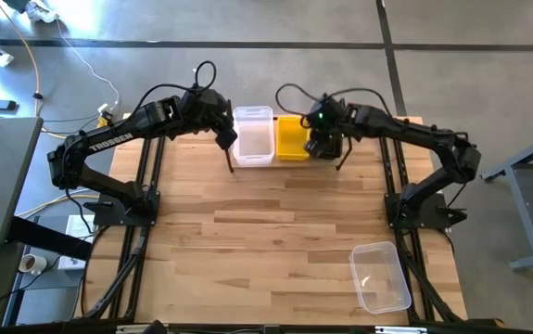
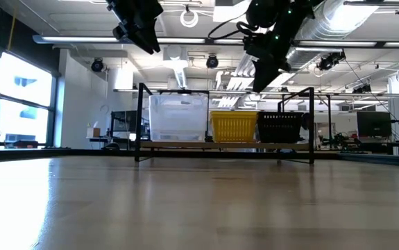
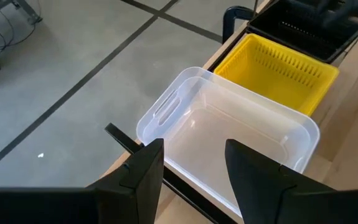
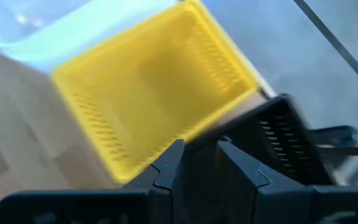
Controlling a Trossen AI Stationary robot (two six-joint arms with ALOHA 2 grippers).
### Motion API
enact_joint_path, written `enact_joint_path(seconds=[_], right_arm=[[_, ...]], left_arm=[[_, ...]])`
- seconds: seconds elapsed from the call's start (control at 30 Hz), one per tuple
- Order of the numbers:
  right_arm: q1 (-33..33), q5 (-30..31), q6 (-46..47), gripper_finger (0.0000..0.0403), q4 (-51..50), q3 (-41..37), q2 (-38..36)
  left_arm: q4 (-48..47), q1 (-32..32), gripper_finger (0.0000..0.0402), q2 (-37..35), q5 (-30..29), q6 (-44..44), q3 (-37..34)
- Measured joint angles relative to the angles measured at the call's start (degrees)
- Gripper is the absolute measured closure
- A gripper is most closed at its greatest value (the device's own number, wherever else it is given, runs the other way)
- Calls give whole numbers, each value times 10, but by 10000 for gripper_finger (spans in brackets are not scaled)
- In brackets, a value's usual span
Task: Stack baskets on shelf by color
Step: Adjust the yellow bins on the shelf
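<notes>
Your left hand point(image 3: 194, 165) hovered spread above the clear stack point(image 1: 253, 135) on the shelf point(image 2: 223, 145); right hand point(image 4: 197, 163), empty and half-parted, over the black baskets point(image 2: 279, 127). Next: fetch the last clear basket point(image 1: 380, 276) from the desk point(image 1: 266, 241).

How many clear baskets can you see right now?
2 distinct spots: a clear basket on the shelf beside the yellow basket, possibly several nested, and a lone clear basket on the table's near right corner.

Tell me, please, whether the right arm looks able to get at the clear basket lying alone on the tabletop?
Probably yes: the lone clear basket lies uncovered near the right arm's base, with nothing beside it.
</notes>
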Motion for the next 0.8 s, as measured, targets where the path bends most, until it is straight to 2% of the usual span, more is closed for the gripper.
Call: enact_joint_path(seconds=[0.2,0.37,0.57,0.8], right_arm=[[-62,-10,-33,324,-117,128,81],[-105,-74,-30,324,-155,197,139],[-110,-80,-32,324,-158,225,167],[-110,-78,-40,324,-154,200,166]], left_arm=[[0,0,241,0,-3,-1,0],[0,0,241,0,-3,-7,0],[0,0,241,0,-3,-8,0],[0,0,241,0,-3,-8,0]])
